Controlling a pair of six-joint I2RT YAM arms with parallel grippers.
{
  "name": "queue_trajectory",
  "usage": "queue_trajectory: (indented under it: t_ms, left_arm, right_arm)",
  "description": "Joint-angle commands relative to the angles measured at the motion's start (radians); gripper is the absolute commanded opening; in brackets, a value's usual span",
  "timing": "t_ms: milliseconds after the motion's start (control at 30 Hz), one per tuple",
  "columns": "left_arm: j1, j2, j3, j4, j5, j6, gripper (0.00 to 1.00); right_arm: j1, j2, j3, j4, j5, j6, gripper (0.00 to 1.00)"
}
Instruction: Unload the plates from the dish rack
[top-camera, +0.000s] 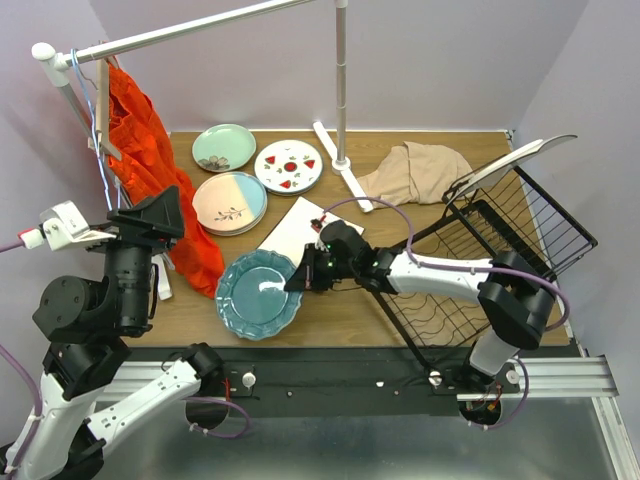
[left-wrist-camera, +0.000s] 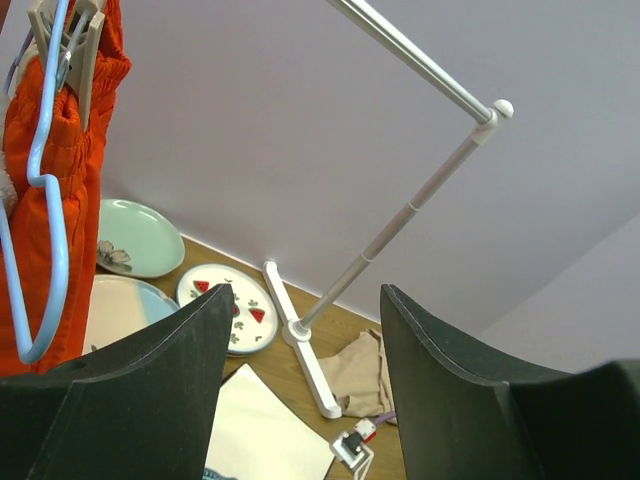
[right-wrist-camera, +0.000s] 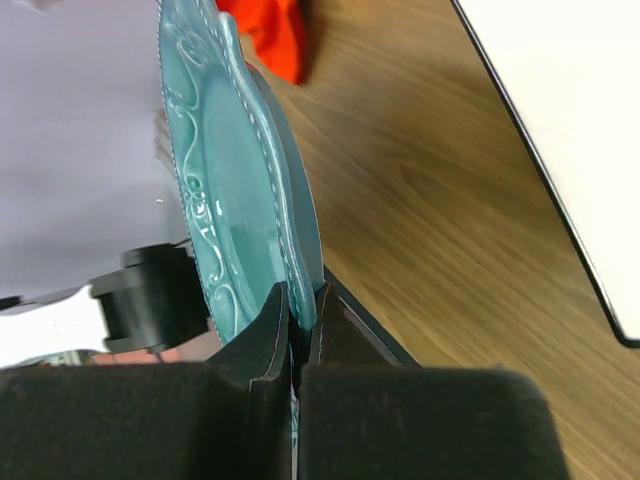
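Pinching the teal plate (top-camera: 258, 293) by its rim in my right claw (right-wrist-camera: 302, 305), I am aiming to seat it flat beneath.

Glossy glazed teal plate (right-wrist-camera: 235, 190); matt wood table (right-wrist-camera: 440, 190).

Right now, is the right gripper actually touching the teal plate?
Touching. The right wrist view shows the right gripper with both fingers pinched on the rim of the teal plate, no gap on either side.
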Motion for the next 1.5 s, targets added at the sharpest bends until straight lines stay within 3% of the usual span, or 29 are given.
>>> queue_trajectory:
  t_ms: [0, 333, 1267, 1467]
  left_arm:
    - [0.002, -0.021, 0.011, 0.020, 0.013, 0.018, 0.69]
    - [0.002, -0.033, -0.025, 0.049, 0.039, -0.001, 0.69]
    - [0.003, -0.027, -0.035, 0.077, 0.056, -0.005, 0.69]
    - [0.003, -0.028, -0.037, 0.078, 0.056, -0.003, 0.69]
  right_arm:
    - [0.049, 0.011, 0.026, 0.103, 0.091, 0.042, 0.01]
    - [0.097, 0.068, 0.031, 0.021, 0.254, 0.052, 0.01]
    - [0.161, 0.373, 0.239, 0.075, 0.245, 0.167, 0.01]
    - [0.167, 0.386, 0.207, 0.084, 0.248, 0.187, 0.10]
